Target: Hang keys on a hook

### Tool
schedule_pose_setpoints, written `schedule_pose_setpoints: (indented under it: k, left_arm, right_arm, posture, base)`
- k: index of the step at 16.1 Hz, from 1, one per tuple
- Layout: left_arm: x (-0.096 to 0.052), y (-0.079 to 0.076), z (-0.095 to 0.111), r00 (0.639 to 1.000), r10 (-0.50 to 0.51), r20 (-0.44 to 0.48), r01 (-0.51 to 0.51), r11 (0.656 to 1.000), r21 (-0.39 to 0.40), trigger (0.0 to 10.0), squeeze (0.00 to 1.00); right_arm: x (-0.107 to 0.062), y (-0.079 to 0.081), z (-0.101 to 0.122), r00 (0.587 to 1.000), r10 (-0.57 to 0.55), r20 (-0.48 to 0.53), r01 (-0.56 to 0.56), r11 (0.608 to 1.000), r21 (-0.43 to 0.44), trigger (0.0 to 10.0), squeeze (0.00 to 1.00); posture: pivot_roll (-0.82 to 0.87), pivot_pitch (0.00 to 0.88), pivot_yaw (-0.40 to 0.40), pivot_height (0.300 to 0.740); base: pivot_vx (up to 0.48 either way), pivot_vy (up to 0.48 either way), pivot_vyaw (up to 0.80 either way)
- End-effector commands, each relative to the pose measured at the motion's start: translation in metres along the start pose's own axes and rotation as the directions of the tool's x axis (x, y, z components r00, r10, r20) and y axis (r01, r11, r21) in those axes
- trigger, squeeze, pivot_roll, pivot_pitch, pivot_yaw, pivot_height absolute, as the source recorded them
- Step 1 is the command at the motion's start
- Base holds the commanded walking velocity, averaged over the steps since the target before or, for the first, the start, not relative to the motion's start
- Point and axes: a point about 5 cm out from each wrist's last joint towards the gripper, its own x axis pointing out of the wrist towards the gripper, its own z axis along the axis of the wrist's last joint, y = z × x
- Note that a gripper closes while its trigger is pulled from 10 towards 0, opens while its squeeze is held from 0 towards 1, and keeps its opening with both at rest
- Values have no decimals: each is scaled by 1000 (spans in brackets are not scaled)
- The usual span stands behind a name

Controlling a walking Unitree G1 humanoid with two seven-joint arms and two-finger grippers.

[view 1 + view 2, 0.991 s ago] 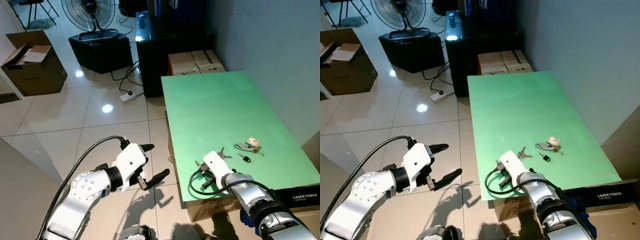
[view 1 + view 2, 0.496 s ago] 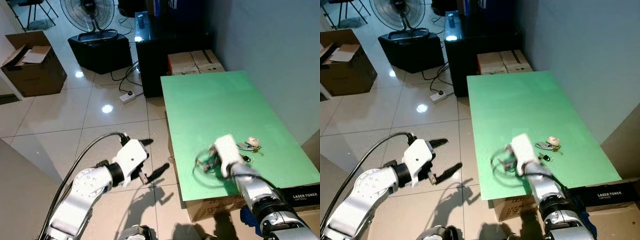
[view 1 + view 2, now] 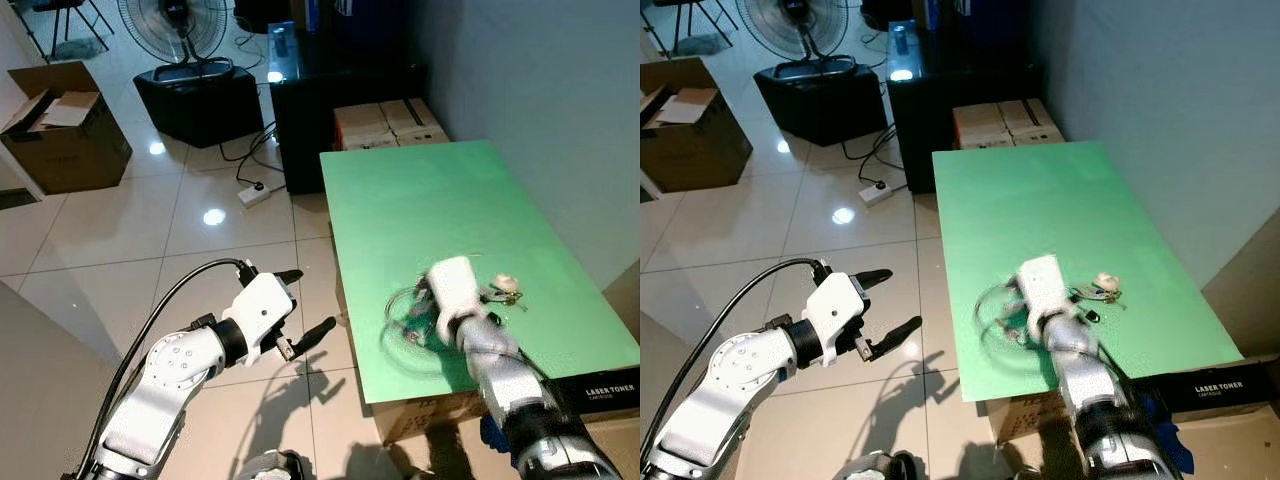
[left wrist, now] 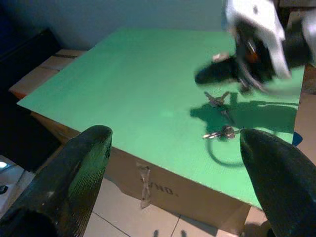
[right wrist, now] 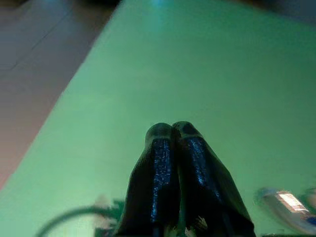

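A bunch of keys [image 3: 497, 293] with a pale round fob [image 3: 507, 283] lies on the green table [image 3: 430, 200], near its right front. Seen from the left wrist, silver keys [image 4: 216, 98] lie flat just under my right arm. My right gripper [image 5: 170, 131] hovers low over the table beside the keys, fingers pressed together with nothing between them; its white housing [image 3: 450, 285] is motion-blurred. The blurred keys [image 5: 284, 201] sit off to one side of its fingers. My left gripper [image 3: 308, 303] is open over the tiled floor, left of the table.
Cardboard boxes [image 3: 385, 125] and a black cabinet [image 3: 300, 100] stand beyond the table's far end. A fan [image 3: 175, 20], a black box [image 3: 190, 95], an open carton [image 3: 65, 125] and a power strip [image 3: 255, 193] are on the floor. A toner box [image 3: 610, 390] sits near right. A grey wall runs along the right.
My right gripper has moved from the table's near left edge farther over the table, toward the keys. The left arm has shifted only slightly.
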Motion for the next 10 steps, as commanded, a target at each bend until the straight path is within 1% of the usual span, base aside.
schedule_pose_setpoints:
  k: [1,2,3,4,5,7,8,10]
  left_arm:
    - [-3,2,-3,1000,-1,-19,1,1000,7,10000,0]
    - [-3,1,-3,1000,-6,-19,6,1000,4,10000,0]
    - [-3,0,-3,1000,-7,-19,7,1000,2,10000,0]
    - [-3,-1,-3,1000,-12,-19,12,1000,-4,10000,0]
    - [-3,-2,-3,1000,-18,-19,17,1000,-8,10000,0]
    - [-3,-1,-3,1000,-17,-20,17,1000,-12,10000,0]
    - [-5,-2,-4,1000,-20,-24,20,1000,-15,10000,0]
    - [-6,-4,-5,999,-26,-29,26,999,-19,10000,0]
  right_arm:
    - [-1,6,-1,995,92,-46,-95,992,-82,10000,0]
    - [-5,8,-6,983,155,-96,-166,979,-118,10000,1000]
    - [-7,8,-8,977,177,-117,-192,973,-131,10000,1000]
    - [-10,6,-11,966,207,-158,-233,957,-171,10000,1000]
    - [-12,3,-15,952,217,-215,-258,948,-185,10000,1000]
    - [-15,1,-20,933,227,-281,-286,938,-194,10000,1000]
    - [-15,-1,-21,927,216,-306,-283,939,-196,10000,1000]
    - [-16,-1,-22,919,220,-326,-293,937,-193,10000,1000]
  posture:
    - [29,53,104,740]
    - [28,56,102,740]
    - [28,56,102,740]
    - [31,58,99,740]
    - [31,58,99,740]
    - [37,65,94,740]
    - [38,67,94,740]
    - [39,69,95,740]
  base:
    - [0,0,0]
    - [0,0,0]
    - [0,0,0]
    - [0,0,0]
    - [0,0,0]
    - [0,0,0]
    - [0,0,0]
    - [0,0,0]
